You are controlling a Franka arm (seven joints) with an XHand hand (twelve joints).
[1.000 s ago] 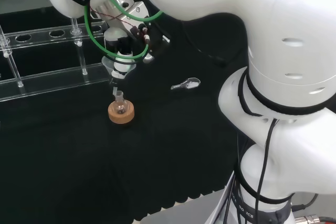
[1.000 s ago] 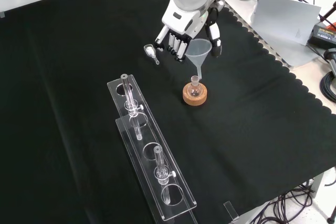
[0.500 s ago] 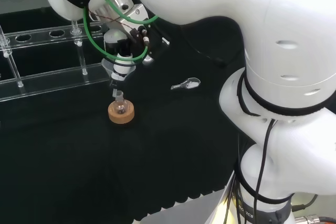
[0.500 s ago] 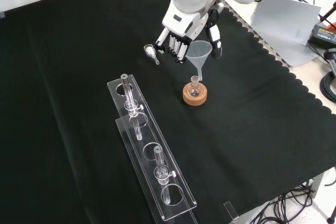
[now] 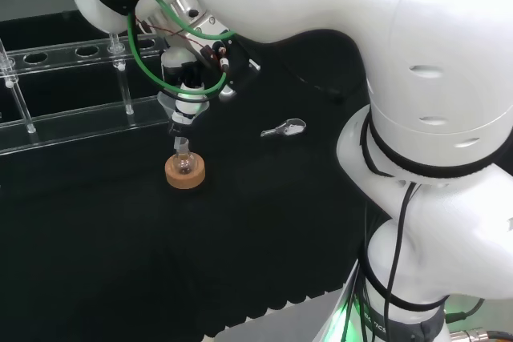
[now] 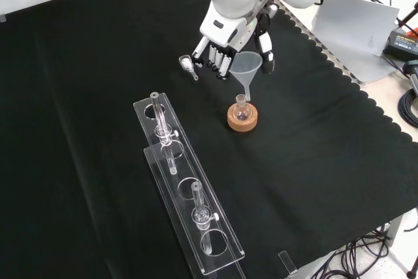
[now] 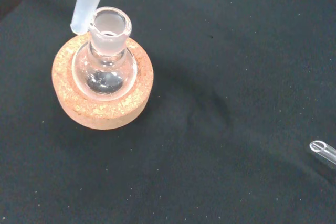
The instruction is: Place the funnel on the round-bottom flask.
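Front view, near to far. Clear rack [image 6: 189, 191] nearest, glass tubes stood upright in it. Beyond, round-bottom flask [image 6: 242, 110] seated upright in cork ring [image 6: 242, 119]; contents not discernible. Funnel [image 6: 247, 67] pinched at rim by hand [image 6: 230, 34], stem tip held just beside flask mouth, not inserted. Small scoop [image 6: 188, 65] lain farther left.

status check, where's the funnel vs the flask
Robot hand shut on funnel. Stem tip just above and beside the round-bottom flask mouth, not yet inserted. Flask upright on cork ring. Nothing in the way.
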